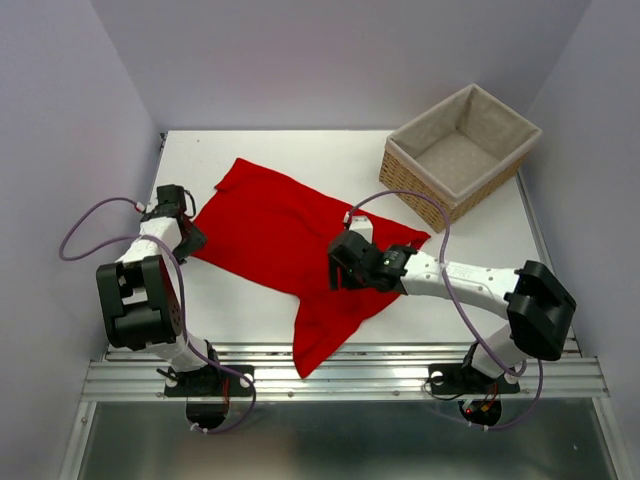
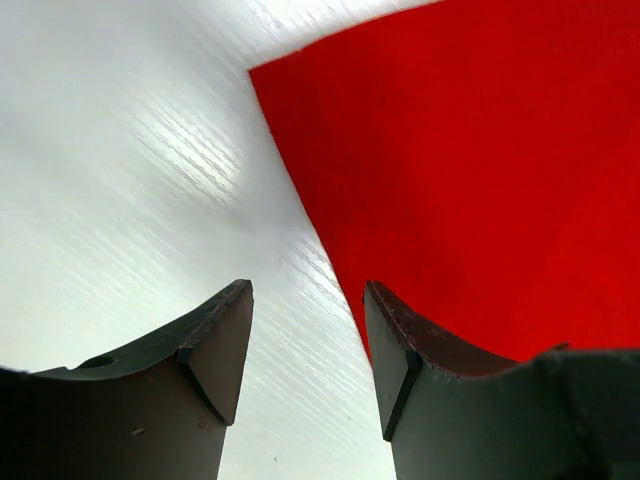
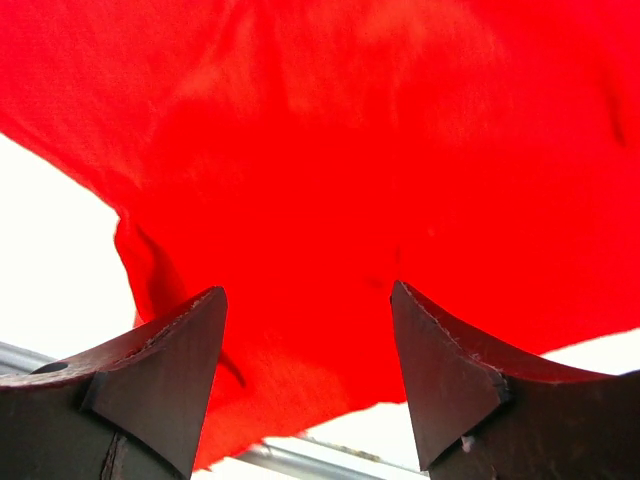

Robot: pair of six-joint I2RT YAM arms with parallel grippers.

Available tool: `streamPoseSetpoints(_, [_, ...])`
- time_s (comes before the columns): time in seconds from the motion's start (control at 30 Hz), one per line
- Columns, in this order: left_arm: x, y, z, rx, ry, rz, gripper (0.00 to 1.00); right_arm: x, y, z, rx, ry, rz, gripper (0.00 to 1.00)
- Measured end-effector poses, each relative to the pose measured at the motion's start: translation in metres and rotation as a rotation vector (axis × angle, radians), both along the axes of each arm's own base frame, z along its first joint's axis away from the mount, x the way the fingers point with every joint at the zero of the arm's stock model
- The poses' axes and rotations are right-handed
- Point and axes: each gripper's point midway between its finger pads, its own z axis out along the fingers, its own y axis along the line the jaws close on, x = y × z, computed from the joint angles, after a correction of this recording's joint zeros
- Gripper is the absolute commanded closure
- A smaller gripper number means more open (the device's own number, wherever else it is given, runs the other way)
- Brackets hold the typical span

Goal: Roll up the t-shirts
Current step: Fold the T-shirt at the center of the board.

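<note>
1. Worktop (image 1: 250, 310): white, carried everything.
2. T-shirt (image 1: 290, 235): red, spread flat and askew at mid-worktop, one end reaching the near edge. Unrolled; probably laid out for straightening first.
3. Wicker basket (image 1: 420, 175): far right corner, lined, likely meant for the finished roll.
4. Right fingers (image 3: 180, 350): wide, empty, low over the cloth.
5. Left fingers (image 2: 220, 340): parted, empty, at the shirt's left edge, seemingly placed to take it.

The t-shirt (image 1: 280, 235) lies spread on the table (image 1: 250, 310), under the right gripper (image 1: 338, 268) and just right of the left gripper (image 1: 193, 241). The basket (image 1: 405, 165) stands behind the right gripper, off to its right.
</note>
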Motion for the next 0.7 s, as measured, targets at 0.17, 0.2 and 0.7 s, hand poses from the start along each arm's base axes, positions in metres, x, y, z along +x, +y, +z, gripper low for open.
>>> streamPoseSetpoints(0.17, [0.002,0.005,-0.008,-0.006,-0.010,0.027,0.43,-0.024,-0.006,-0.002,0.008,0.008,0.034,0.28])
streamPoseSetpoints(0.2, [0.004,0.005,-0.012,-0.009,-0.010,0.029,0.43,-0.026,-0.006,0.000,0.012,0.006,0.040,0.28])
streamPoseSetpoints(0.7, [0.030,-0.005,-0.030,-0.082,-0.073,0.017,1.00,-0.085,0.024,0.005,0.004,-0.030,0.217,0.28])
